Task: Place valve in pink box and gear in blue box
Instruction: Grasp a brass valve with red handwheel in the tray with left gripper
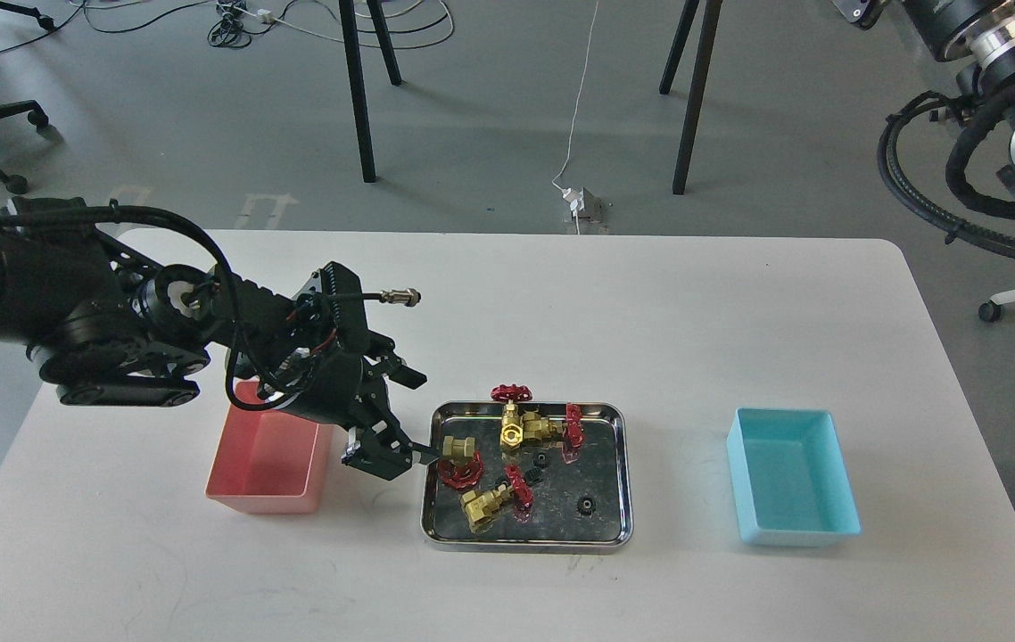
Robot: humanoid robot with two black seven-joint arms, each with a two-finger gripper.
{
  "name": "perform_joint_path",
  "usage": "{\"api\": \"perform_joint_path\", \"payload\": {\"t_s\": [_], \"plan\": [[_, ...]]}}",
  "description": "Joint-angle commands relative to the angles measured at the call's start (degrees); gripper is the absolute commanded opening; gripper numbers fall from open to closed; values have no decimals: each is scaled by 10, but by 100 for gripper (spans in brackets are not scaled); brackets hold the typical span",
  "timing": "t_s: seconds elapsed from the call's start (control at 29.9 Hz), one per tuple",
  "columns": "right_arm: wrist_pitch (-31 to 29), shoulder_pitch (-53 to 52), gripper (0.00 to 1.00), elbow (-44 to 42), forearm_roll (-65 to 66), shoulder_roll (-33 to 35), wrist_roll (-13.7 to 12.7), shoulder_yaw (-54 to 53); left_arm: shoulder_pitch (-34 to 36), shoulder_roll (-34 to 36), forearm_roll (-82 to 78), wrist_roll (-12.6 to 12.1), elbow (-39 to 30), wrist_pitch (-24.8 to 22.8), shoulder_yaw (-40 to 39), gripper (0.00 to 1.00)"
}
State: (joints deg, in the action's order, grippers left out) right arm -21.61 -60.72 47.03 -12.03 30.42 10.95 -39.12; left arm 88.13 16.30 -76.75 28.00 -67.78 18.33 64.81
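Several valves lie in the steel tray (624,473): one nearest my gripper (458,456), one upright (512,419), one beside it (557,428), one at the front (485,506). Black gears (587,506) (541,460) lie among them. The pink box (267,468) stands left of the tray and holds nothing; my left arm covers its far end. The blue box (788,486) stands to the right and holds nothing. My left gripper (423,419) is open and empty at the tray's left edge, its lower finger close to the nearest valve. My right gripper is beyond the top edge.
The right arm's wrist and cables (971,53) hang at the top right, off the table. The white table (606,303) has its far edge near chair legs (360,98). A cable plug (396,296) sticks out from the left arm.
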Motion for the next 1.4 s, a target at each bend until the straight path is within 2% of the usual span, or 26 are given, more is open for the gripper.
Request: {"api": "perform_joint_path", "payload": {"t_s": [0.0,0.13,0.33,0.5,0.67,0.77,1.04,1.37], "plan": [[1,9,99,-4,0,0,0,3,-22,-4,-4,0,16,0,-2,95],[0,12,99,-4,0,3,0,3,-48,-14,-4,0,42,1,-4,87],[0,20,99,-4,0,5,0,3,-95,-47,-4,0,90,0,-14,80],[-1,29,99,-4,0,4,1,2,-104,-49,-4,0,106,0,-14,74],[-2,35,99,-4,0,1,2,2,-103,-49,-3,0,112,10,-21,66],[-2,38,99,-4,0,0,2,2,-103,-48,-3,0,112,24,-36,64],[-2,49,99,-2,-1,0,3,-1,-104,-49,-3,0,111,26,-43,62],[-3,61,99,1,-1,2,3,-4,-118,-64,-4,0,112,26,-42,44]]}}
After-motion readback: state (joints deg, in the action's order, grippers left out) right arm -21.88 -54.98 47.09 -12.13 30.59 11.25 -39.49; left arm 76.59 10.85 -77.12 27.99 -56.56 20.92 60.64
